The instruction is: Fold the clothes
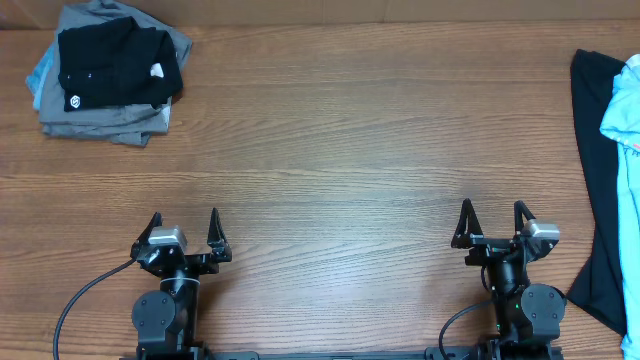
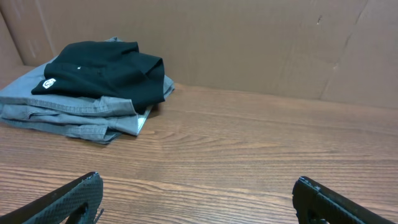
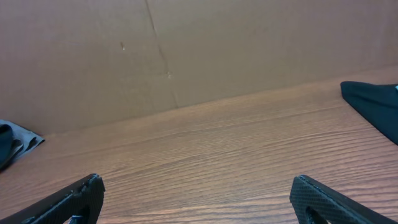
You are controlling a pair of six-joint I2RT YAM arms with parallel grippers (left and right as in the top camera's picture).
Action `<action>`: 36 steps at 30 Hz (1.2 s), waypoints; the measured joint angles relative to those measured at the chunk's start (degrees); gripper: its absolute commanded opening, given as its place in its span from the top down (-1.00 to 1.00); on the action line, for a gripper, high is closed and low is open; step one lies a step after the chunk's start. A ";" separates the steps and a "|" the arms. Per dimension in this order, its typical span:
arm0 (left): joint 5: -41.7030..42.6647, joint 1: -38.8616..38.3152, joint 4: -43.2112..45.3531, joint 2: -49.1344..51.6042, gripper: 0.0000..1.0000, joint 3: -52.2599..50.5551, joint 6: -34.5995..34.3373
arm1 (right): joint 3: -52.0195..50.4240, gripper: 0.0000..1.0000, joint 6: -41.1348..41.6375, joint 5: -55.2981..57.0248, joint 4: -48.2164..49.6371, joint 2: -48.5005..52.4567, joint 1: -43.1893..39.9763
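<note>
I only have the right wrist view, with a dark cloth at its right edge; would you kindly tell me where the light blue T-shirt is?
Observer: Overhead, the light blue T-shirt lies on the dark garment at the right edge of the table, partly out of frame.
Operator: Thank you. What is stacked at the far left?
Observer: A black shirt lies folded on top of grey garments.
Operator: And the left gripper?
Observer: The left gripper is open and empty at the near edge, well short of those garments.
</note>
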 measured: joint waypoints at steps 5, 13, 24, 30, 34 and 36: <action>0.02 0.00 0.00 0.00 -1.00 0.00 0.00 | 0.00 -1.00 -0.02 0.00 -0.02 0.00 0.00; 0.00 0.00 0.00 0.00 -1.00 0.00 0.00 | 0.00 -1.00 0.00 0.00 0.02 0.00 0.02; 0.00 0.00 0.00 0.00 -0.99 0.00 0.00 | 0.00 -1.00 1.55 -1.55 0.59 0.00 0.00; 0.00 0.00 0.00 0.00 -1.00 0.00 0.00 | 0.00 -1.00 6.82 -5.75 2.89 0.00 0.00; 0.00 0.00 0.00 0.00 -1.00 0.00 0.00 | 0.00 -1.00 14.43 -11.08 5.60 0.00 0.00; 0.00 0.00 0.00 0.00 -1.00 0.00 0.00 | 0.00 -1.00 18.32 -12.72 6.62 0.00 0.00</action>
